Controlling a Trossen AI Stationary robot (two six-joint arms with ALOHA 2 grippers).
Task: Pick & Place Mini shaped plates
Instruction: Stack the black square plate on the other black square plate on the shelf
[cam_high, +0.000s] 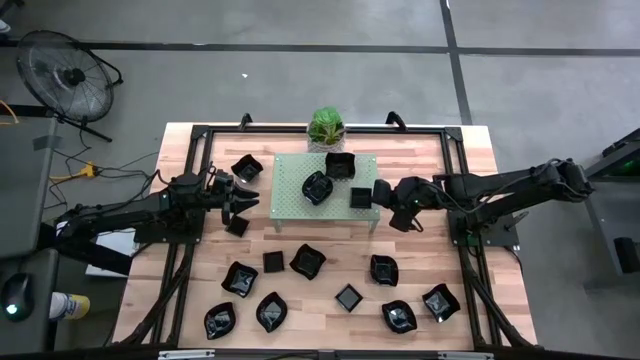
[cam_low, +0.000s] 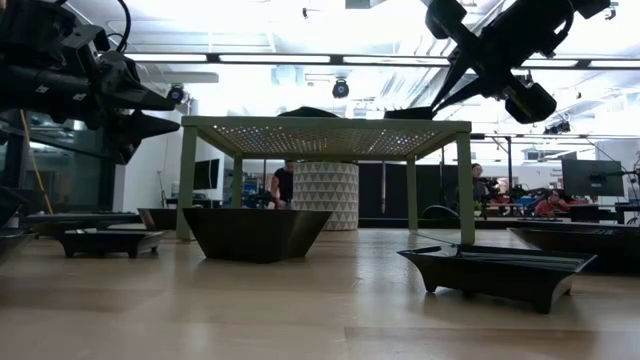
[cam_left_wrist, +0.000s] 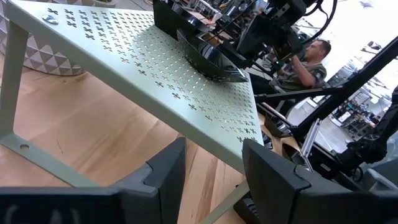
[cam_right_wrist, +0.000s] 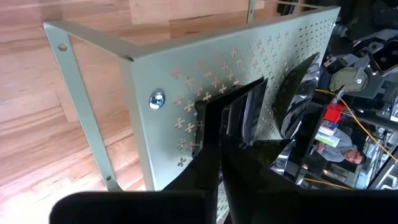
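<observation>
Several glossy black mini shaped plates lie on the wooden table, among them a wavy one and a square one. Three sit on top of the pale green perforated rack: a squarish one, a rounded one and a small square one. My right gripper is at the rack's right end, shut on the small square plate. My left gripper hovers open off the rack's left edge, holding nothing, with a small plate on the table just near of it. My right gripper pinches the small square plate by its rim on the side facing the table's right, between its two fingers. The fingers slant down from the right and above. The plate's base rests on the rack top.
A small green potted plant stands at the table's far edge behind the rack. Another plate lies far-left of the rack. A black frame runs around the table edge. People sit in the room beyond.
</observation>
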